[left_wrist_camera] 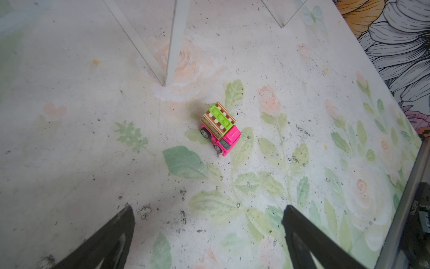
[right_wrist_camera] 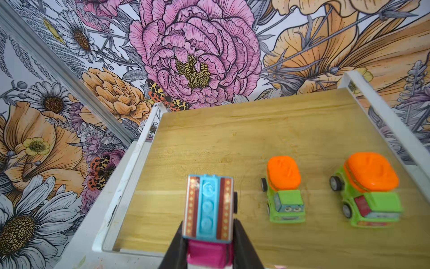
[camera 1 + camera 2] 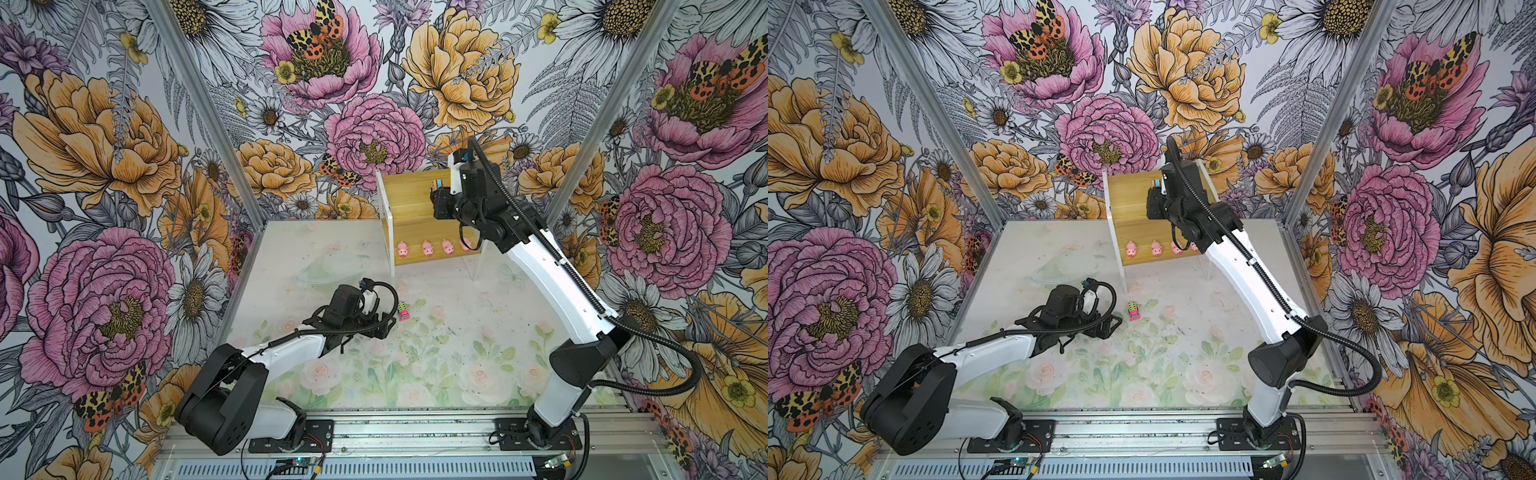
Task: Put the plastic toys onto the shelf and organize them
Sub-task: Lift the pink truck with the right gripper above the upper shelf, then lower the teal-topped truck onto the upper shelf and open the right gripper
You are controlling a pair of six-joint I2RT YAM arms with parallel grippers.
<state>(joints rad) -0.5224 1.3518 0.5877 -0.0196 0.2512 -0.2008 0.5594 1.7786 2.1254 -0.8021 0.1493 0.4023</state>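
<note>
The left hand (image 1: 208, 208) lies low over the tabletop (image 1: 69, 139) with its fingers spread apart and empty. Just ahead of it, well clear of both fingertips, stands a pink truck with a green-striped top (image 1: 220, 128), upright on its wheels and skewed to the hand's line of approach. The spread looks like readiness to take this last loose toy.

Beyond that truck is the shelf (image 3: 407, 191). On its lower board, four pink pigs (image 3: 427, 248) stand in a row along the front edge, snouts outward. It seems the animals have been given that tier to themselves.

The right hand (image 2: 208, 233) is over the upper board, clamped on a pink truck with a blue-striped top (image 2: 208, 205). It grips the cab sides low down, so the striped top stays clear and the truck hangs cab end down. Whether its wheels touch the wood cannot be told.

Beside the right hand, two green trucks with orange tops (image 2: 285, 188) (image 2: 370, 186) stand on the same board with their cabs towards the front edge. The held truck lines up with them, probably to extend their row.
</note>
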